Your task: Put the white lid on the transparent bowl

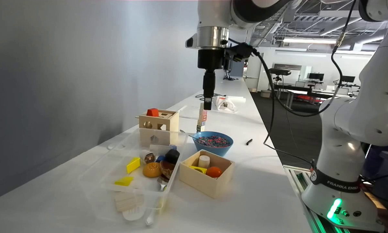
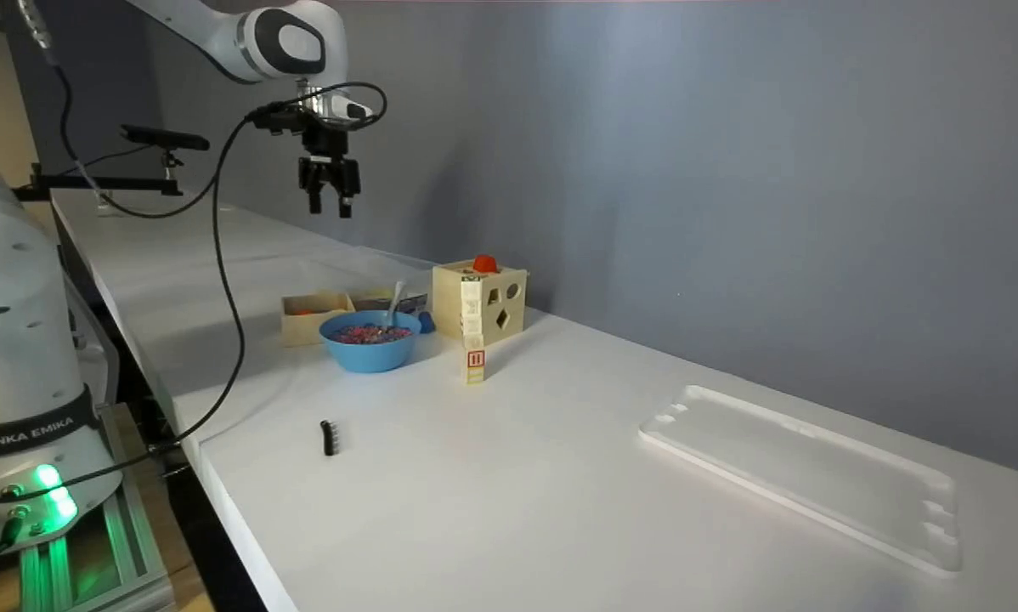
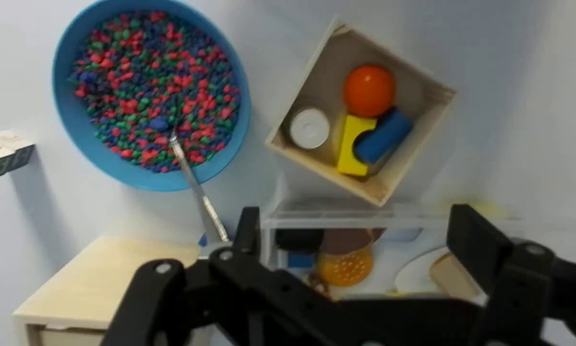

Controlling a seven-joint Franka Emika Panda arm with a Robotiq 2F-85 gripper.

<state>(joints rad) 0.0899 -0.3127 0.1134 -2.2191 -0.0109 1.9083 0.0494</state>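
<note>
The white lid (image 2: 802,472) is large, flat and rectangular with a raised rim. It lies on the table near the wall, away from the other things. In an exterior view it (image 1: 189,112) shows only faintly behind the wooden cube. A large clear plastic bin (image 1: 126,188) holds several toys; its rim also crosses the wrist view (image 3: 331,222). I cannot make out a separate small, roundish clear bowl. My gripper (image 2: 330,211) is open and empty, high above the table. In the wrist view its fingers (image 3: 357,228) frame part of the bin far below.
A blue bowl of coloured bits (image 2: 369,353) with a spoon stands beside an open wooden box (image 1: 200,186) with toys. A wooden shape cube (image 2: 500,302) with a red piece and a tower of letter blocks (image 2: 472,340) stand near. A black object (image 2: 329,438) lies on the table.
</note>
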